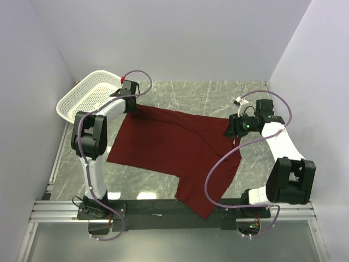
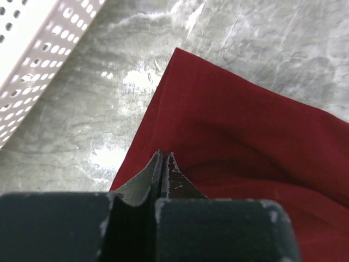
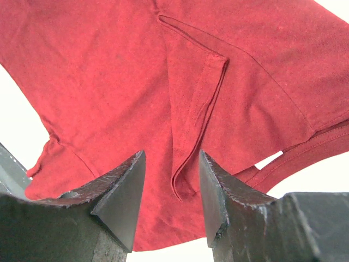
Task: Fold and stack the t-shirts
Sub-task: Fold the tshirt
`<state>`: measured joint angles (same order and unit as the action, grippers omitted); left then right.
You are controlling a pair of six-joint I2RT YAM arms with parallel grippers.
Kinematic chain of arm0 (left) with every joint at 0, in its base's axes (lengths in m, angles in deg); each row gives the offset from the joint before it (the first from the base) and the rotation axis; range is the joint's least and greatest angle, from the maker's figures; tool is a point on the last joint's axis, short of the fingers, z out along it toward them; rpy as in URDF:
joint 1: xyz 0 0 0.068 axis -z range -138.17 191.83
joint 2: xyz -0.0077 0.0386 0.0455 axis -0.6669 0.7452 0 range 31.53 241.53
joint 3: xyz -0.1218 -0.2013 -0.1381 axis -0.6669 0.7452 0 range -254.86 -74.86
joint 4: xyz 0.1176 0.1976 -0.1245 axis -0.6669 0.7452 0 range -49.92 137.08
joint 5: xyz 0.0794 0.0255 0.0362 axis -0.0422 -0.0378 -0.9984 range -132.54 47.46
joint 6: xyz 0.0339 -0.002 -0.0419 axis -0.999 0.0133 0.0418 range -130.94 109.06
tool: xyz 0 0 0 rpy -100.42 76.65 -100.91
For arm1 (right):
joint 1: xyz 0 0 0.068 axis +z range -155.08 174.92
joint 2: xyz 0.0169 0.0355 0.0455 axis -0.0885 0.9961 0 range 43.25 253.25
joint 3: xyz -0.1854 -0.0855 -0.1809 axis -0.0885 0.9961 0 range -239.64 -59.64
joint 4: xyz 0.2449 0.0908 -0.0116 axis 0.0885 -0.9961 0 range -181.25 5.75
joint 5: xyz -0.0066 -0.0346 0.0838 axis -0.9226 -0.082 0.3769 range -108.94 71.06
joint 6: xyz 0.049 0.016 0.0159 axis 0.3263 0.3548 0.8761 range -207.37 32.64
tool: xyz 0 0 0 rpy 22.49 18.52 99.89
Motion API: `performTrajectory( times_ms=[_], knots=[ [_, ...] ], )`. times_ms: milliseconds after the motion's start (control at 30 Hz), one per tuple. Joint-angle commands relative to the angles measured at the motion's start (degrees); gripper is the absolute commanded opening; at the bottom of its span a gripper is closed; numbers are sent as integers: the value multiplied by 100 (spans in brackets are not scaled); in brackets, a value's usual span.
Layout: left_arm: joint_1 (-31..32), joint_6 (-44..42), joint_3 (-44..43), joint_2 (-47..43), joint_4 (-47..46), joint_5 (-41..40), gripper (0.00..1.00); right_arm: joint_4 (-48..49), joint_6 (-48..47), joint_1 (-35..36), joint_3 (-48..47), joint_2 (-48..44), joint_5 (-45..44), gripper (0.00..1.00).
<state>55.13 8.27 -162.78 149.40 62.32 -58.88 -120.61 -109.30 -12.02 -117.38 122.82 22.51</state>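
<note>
One maroon t-shirt [image 1: 163, 144] is counted, and one white perforated basket [image 1: 90, 95]. Two arms are seen, a left arm [image 1: 90, 139] and a right arm [image 1: 286, 169], and two grippers, a left gripper [image 1: 130, 105] and a right gripper [image 1: 231, 129]. One marbled table [image 1: 218, 93] is counted.

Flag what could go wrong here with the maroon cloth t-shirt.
The right gripper is part open above the maroon cloth t-shirt; closing may catch one layer and slip.
Part of the shirt overhangs the near edge of the table and could snag.
The left gripper, shut on the shirt's edge, sits near the white perforated plastic basket and might bump it.
</note>
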Motion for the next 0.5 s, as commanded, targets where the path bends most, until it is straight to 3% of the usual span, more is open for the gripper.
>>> performTrajectory(
  times_ms=[0,467],
  knots=[
    [-29,-57,100,-343,-326,43,0,129,-21,26,-27,-222,12,51],
    [-91,-127,372,-650,-273,-133,0,138,-30,26,-27,-240,21,51]
  ],
)
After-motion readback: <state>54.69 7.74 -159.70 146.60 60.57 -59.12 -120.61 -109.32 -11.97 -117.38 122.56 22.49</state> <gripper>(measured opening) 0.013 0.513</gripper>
